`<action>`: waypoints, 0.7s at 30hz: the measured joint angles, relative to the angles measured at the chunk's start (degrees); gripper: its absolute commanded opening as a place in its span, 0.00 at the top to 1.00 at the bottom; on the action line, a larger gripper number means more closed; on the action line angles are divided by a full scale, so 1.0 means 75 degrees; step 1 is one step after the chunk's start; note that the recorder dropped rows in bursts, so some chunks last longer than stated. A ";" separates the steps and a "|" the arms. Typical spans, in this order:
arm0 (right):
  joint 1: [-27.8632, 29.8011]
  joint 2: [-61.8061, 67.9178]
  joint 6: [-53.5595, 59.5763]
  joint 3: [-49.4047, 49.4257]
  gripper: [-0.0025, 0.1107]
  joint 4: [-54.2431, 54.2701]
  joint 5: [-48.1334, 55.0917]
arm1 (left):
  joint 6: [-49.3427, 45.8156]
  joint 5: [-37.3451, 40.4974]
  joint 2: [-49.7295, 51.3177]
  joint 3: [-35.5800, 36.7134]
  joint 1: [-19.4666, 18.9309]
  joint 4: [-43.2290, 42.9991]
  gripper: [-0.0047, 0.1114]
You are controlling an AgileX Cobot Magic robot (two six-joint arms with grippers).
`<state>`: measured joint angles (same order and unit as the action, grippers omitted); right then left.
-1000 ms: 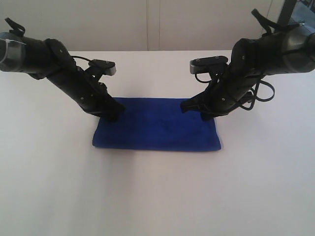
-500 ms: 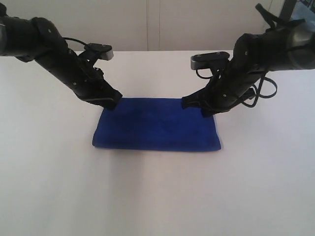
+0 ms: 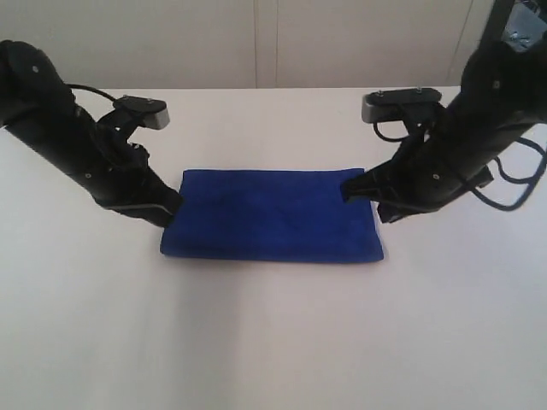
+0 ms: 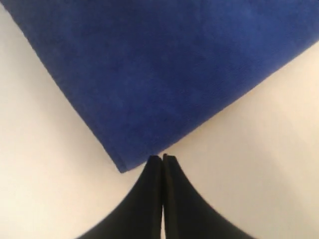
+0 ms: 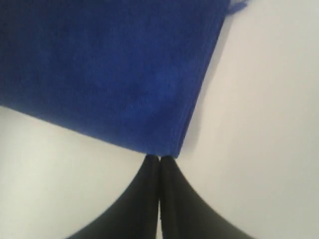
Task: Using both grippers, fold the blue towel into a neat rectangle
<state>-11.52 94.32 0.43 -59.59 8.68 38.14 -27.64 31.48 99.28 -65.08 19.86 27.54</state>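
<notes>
**Q:** Exterior view: where is the blue towel (image 3: pixel 273 215) located?

**A:** It is laid flat on the white table (image 3: pixel 273 342), folded into a wide rectangle between the two arms. The left gripper (image 3: pixel 173 206) is raised above the towel's left short edge. The right gripper (image 3: pixel 350 189) is raised above the right short edge, near the far corner. The set of the fingers cannot be determined from this view.

**Q:** Left wrist view: what is the state of the end effector?

**A:** The fingers (image 4: pixel 154 172) are pressed together, and no cloth is seen between them. The tips are set above a corner of the towel. That corner is not touched.

**Q:** Right wrist view: what is recorded?

**A:** The fingers (image 5: pixel 149 172) of the right gripper are likewise pressed together, with nothing pinched. The tips are held above a towel corner where stacked layers are shown along the edge. A small loose thread (image 5: pixel 238 6) is seen at the next corner along that edge.
</notes>
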 measured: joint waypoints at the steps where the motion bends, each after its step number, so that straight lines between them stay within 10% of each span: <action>1: 0.0000 -0.0266 -0.0058 0.0402 0.98 0.0000 0.0000 | 0.0258 -0.0317 -0.0227 0.0372 0.0000 0.0000 0.96; 21: 0.0000 -0.8491 -0.0259 0.3233 0.98 -0.0541 -0.0230 | 0.1812 0.0023 -0.7329 0.2873 0.0000 -0.0029 0.96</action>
<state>-11.52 30.64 -1.51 -35.34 4.62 36.41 -14.05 31.65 44.32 -43.53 19.86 27.32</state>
